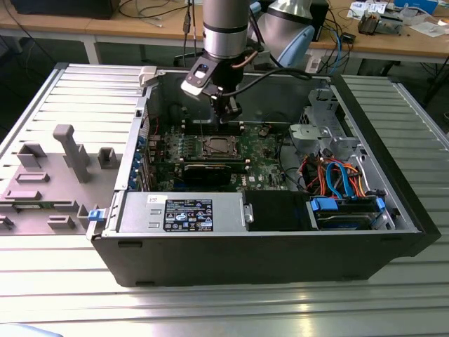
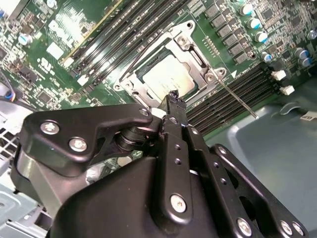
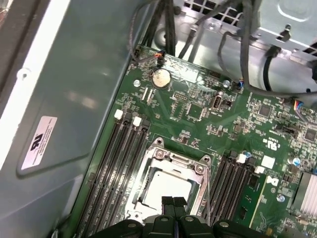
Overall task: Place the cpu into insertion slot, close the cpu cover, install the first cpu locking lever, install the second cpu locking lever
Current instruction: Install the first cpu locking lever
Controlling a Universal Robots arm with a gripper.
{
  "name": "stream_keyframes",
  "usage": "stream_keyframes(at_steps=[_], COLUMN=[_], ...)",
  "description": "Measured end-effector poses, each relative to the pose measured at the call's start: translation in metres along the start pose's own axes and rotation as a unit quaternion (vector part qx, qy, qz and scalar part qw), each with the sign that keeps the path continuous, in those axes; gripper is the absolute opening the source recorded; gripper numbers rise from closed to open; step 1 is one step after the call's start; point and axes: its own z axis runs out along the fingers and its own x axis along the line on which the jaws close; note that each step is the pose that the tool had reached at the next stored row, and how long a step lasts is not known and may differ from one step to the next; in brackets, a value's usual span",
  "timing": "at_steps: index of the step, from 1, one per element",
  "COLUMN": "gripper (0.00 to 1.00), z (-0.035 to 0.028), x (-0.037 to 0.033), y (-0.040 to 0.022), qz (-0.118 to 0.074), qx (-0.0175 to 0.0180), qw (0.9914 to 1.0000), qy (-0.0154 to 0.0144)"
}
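**Inspector:** Report the chip's condition and position.

**Operator:** From my station I see the cpu [image 3: 166, 187], a small square with a pale silver-grey metal top. It lies flat in the insertion slot [image 3: 157, 143] on the green board [image 3: 198, 114]. The cpu cover [image 3: 171, 162], a silvery frame, lies down around it, and the chip shows through its window.

**Inspector:** Tool state?

**Operator:** The gripper [image 3: 173, 201] hangs just above the socket's edge with its two black fingers pressed together and nothing between them. In the exterior view it hovers over the far side of the socket.

**Inspector:** Surroundings and obstructions?

**Operator:** Memory slots [image 3: 119, 163] flank the socket on both sides. A thin metal lever [image 2: 237, 98] slants from a socket corner out across one bank of them. A coin battery [image 3: 160, 78] sits well apart from the socket on the board. In the exterior view a black graphics card [image 1: 210, 170] lies just near of the socket. A power supply [image 1: 182, 210] stands nearer again, against the near wall of the case [image 1: 266, 256]. Coloured cables [image 1: 337, 175] crowd the exterior view's right.

**Inspector:** Orientation?

**Operator:** The chip's metal face points up. Being square, it has no long axis. Its edges run parallel to the memory slots.
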Motion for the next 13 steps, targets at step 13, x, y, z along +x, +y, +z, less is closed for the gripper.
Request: stream_keyframes(at_steps=[13], gripper=[0.11], z=[0.0], x=[0.0], y=[0.0], qz=[-0.035], qx=[-0.0012], qw=[0.9994], qy=[0.0009])
